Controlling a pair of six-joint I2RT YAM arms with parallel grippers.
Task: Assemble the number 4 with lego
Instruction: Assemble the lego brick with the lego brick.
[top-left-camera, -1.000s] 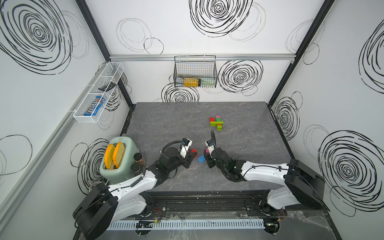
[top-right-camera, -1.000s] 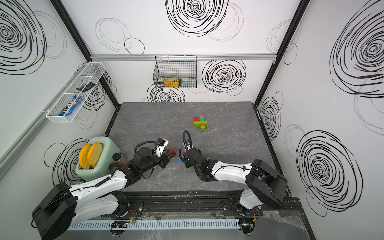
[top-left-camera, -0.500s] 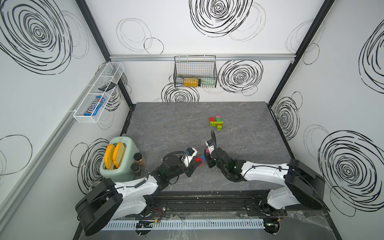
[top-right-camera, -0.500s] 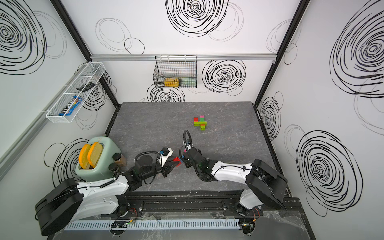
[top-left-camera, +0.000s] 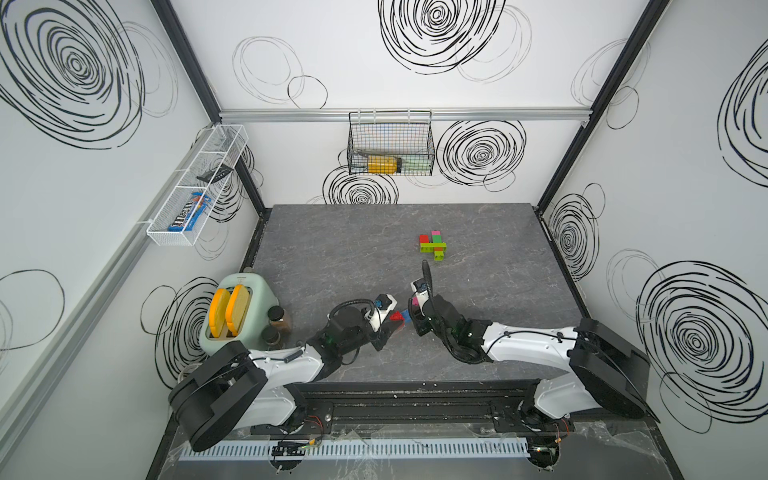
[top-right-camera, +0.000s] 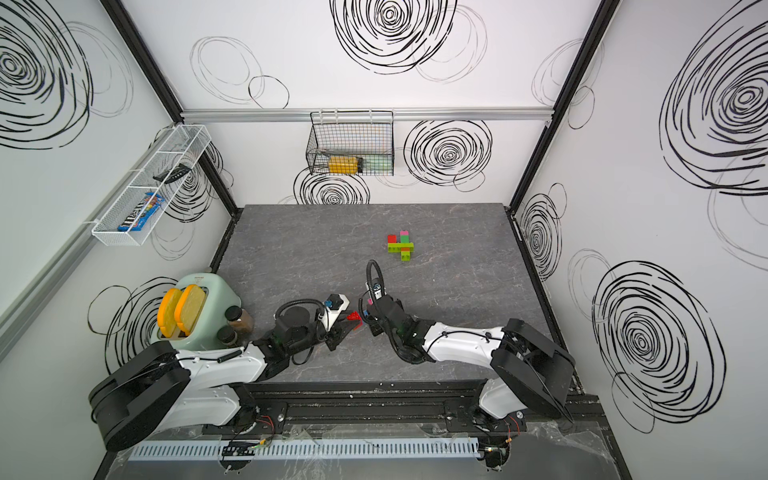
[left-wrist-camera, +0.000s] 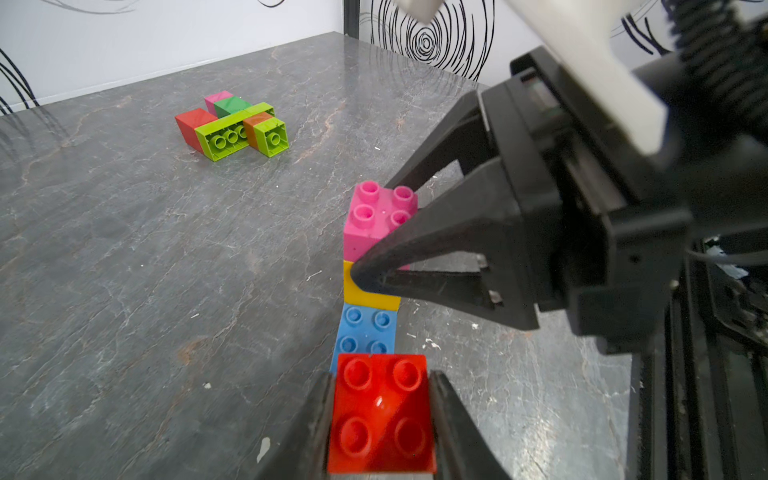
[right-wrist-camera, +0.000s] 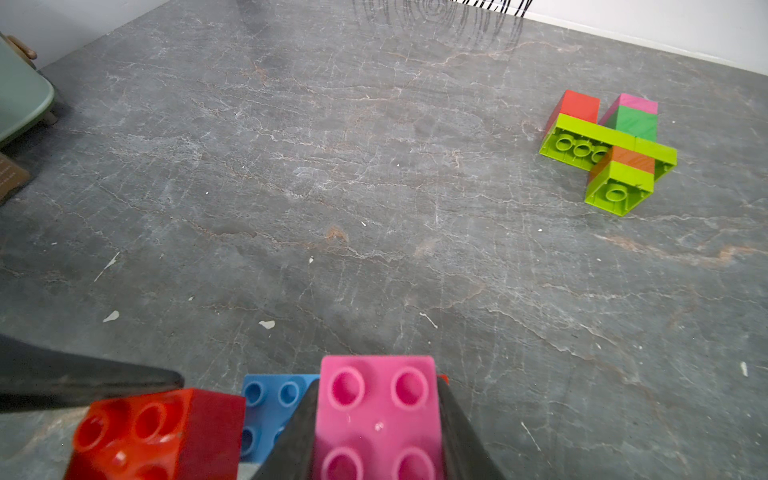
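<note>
My left gripper (left-wrist-camera: 381, 376) is shut on a red lego brick (left-wrist-camera: 382, 411), studs up, near the table's front middle; the brick (top-left-camera: 397, 316) shows in both top views. Facing it, my right gripper (right-wrist-camera: 378, 384) is shut on a pink brick (right-wrist-camera: 378, 415), which sits on a yellow brick (left-wrist-camera: 365, 295). A blue brick (left-wrist-camera: 365, 332) lies studs up between the red one and that stack. It touches the stack; whether it touches the red one I cannot tell. Further back lies a joined cluster (top-left-camera: 433, 245) of lime green, red, pink, dark green and orange bricks, apart from both grippers.
A mint toaster (top-left-camera: 237, 311) with two yellow slices and two dark jars (top-left-camera: 279, 320) stand at the front left, close to my left arm. A wire basket (top-left-camera: 390, 145) hangs on the back wall and a white wire shelf (top-left-camera: 195, 187) on the left wall.
My left arm has swung right and brought the red brick up close to the right gripper's stack. The right arm and the far cluster have not moved.
</note>
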